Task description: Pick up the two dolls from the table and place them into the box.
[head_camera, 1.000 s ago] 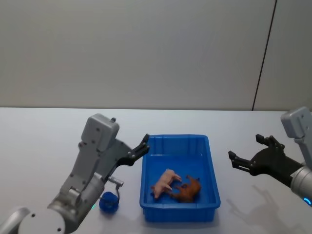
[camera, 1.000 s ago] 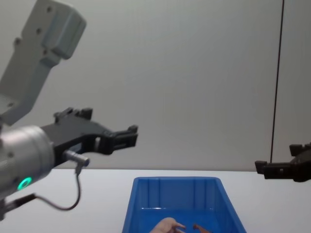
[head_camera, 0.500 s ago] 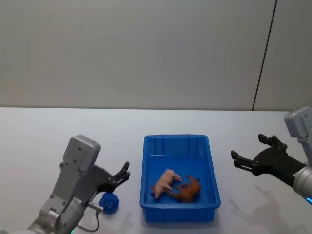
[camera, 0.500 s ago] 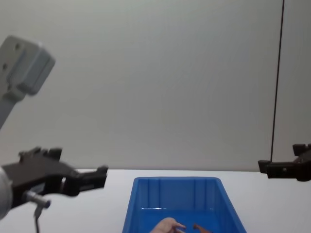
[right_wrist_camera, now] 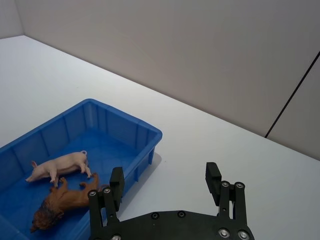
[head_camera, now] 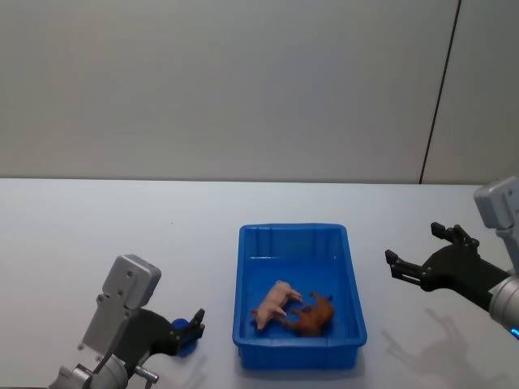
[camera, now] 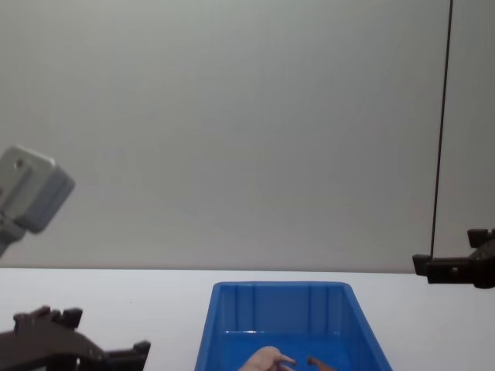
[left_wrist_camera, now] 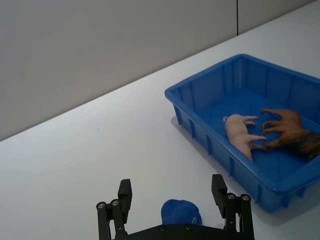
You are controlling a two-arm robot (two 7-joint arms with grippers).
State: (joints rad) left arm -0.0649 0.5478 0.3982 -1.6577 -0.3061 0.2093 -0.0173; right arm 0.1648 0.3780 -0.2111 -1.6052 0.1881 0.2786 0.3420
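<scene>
The blue box point(head_camera: 292, 229) stands at the middle of the white table point(head_camera: 97, 227). Two dolls lie side by side on its floor: a peach pig point(head_camera: 274, 304) and a brown lion point(head_camera: 313, 317), also seen as the pig point(left_wrist_camera: 239, 137) and the lion point(left_wrist_camera: 290, 137) in the left wrist view. A small dark blue toy point(left_wrist_camera: 181, 212) sits on the table left of the box. My left gripper point(head_camera: 193, 327) hangs open low over that toy, fingers on either side and not touching it. My right gripper point(head_camera: 413, 245) hovers open and holding nothing, right of the box.
A grey wall rises behind the table, with a dark vertical seam point(head_camera: 438, 89) at the right. Bare tabletop lies left of and behind the box, and between the box and my right gripper point(right_wrist_camera: 165, 172).
My left arm has swung down and back from beside the box's left rim to low over the blue toy. The right gripper has barely shifted. The dolls in the box have not moved.
</scene>
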